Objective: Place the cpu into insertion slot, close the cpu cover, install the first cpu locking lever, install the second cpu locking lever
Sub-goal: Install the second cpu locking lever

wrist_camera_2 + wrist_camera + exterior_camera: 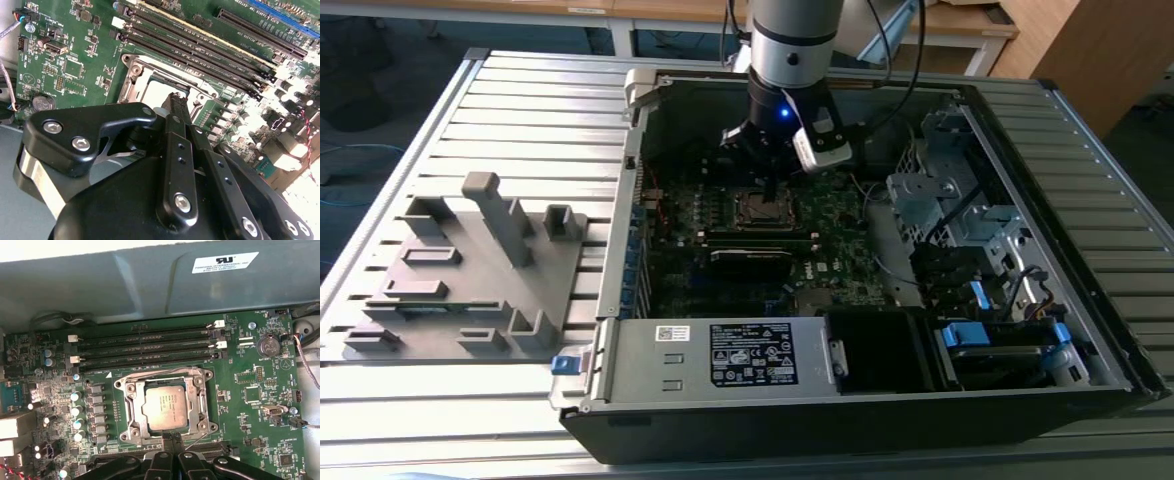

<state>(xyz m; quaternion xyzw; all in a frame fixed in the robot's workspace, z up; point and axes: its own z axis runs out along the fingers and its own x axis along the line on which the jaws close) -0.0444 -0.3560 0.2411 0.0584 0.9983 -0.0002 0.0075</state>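
Observation:
The cpu (165, 407), a silver square chip, lies in the insertion slot (761, 206) on the green board. The cpu cover (131, 405), a silvery frame, lies flat around the chip. One thin wire lever (160, 371) runs along the socket edge nearest the memory slots, and another lever (196, 440) slants out at the corner by my fingers. My gripper (172, 437) is shut with nothing held, its black tips just beside the socket's edge. In the second wrist view the gripper (176, 97) covers part of the cpu (157, 92). In the exterior view the gripper (767, 175) hangs right over the socket.
Long black memory slots (145, 347) run beside the socket, and a coin battery (267, 345) sits near them. The case wall (640, 150), a drive cage (961, 210) and the power supply (720, 355) surround the board. A grey fixture tray (467, 270) lies at the exterior view's left.

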